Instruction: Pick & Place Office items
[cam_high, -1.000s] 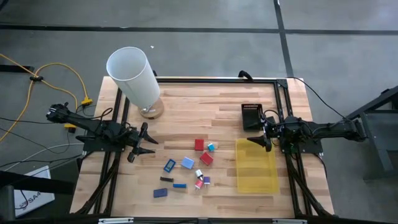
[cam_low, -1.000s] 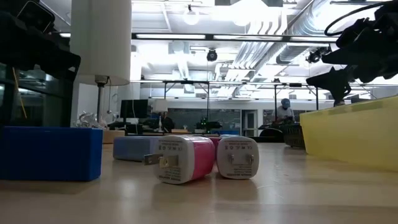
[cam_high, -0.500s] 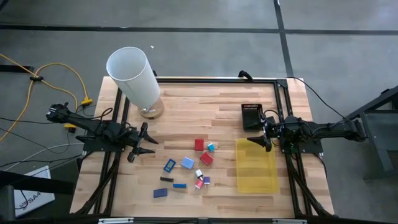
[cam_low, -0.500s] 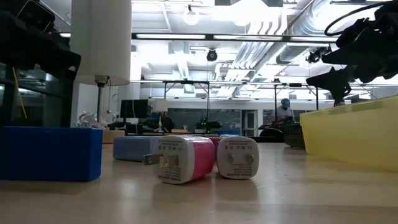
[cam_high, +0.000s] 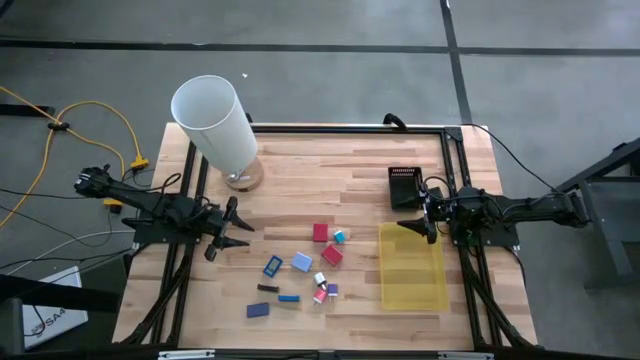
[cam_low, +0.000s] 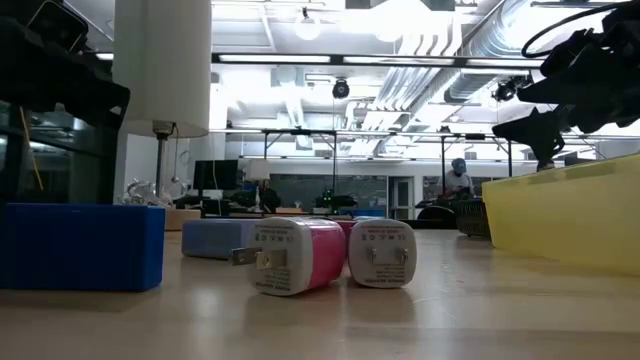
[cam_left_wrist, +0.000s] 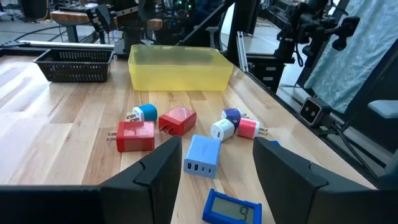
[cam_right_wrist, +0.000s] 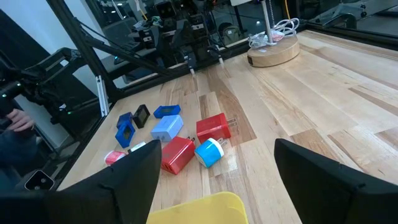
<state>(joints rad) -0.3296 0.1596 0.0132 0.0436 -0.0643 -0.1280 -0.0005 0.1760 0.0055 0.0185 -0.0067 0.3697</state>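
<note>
Nearest us on the desk (cam_high: 300, 170), the items (cam_high: 300, 262) lie loose mid-desk, none yet in the tray (cam_high: 412, 266) beside them. Left pincer (cam_high: 238, 228) and right pincer (cam_high: 418, 226) hover open, empty, ready to pick.

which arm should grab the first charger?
Left, probably. The left gripper is open and faces the scattered chargers with bare table between. The right gripper, also open, hovers at the yellow tray's far end.
</note>
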